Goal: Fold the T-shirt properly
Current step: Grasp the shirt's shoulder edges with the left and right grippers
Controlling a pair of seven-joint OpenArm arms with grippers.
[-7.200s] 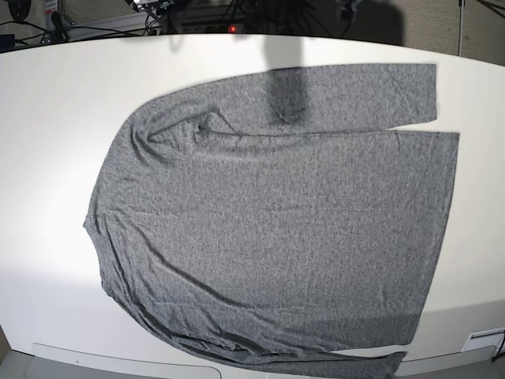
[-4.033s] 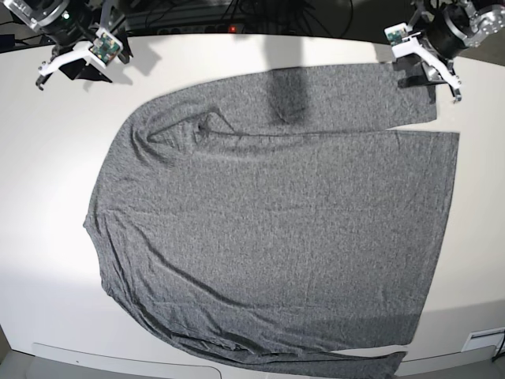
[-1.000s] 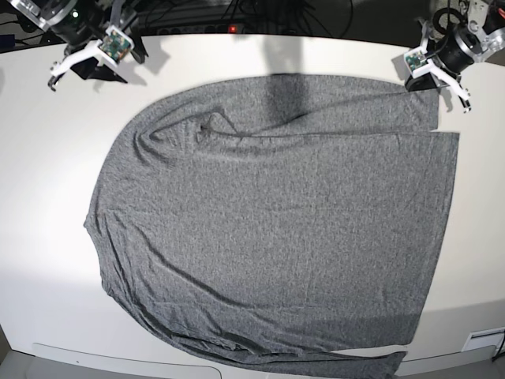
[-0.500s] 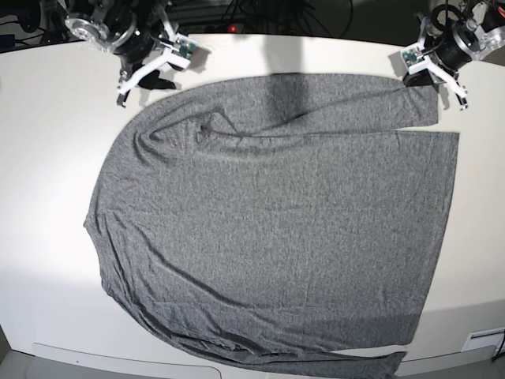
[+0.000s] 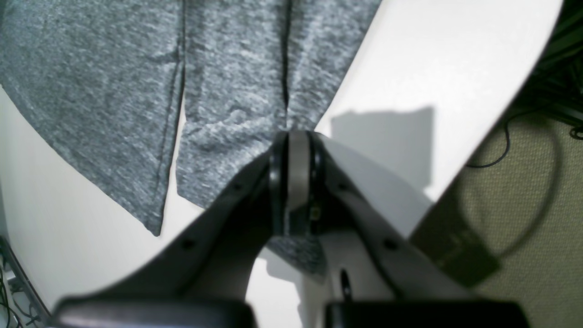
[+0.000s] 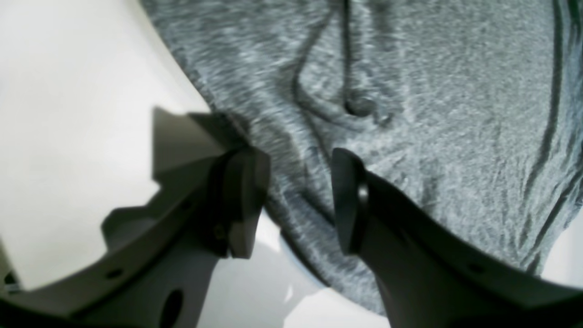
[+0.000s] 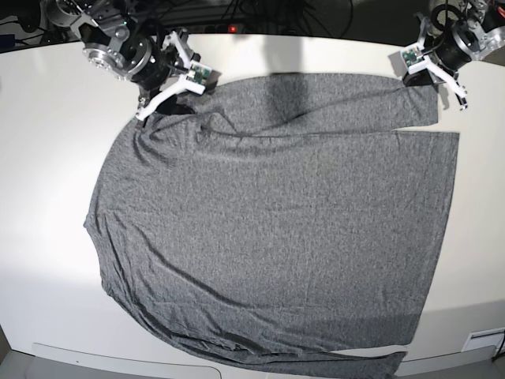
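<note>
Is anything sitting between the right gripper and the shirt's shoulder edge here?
Nothing visible does. The right gripper hangs open directly over the edge of the T-shirt, with only bare fabric between its fingers. The left gripper is already shut on the sleeve end. Only the shirt lies on the table.

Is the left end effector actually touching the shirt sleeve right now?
Touching. In the left wrist view the left end effector is shut on the T-shirt sleeve's edge, fabric emerging at both ends of the closed fingers.
</note>
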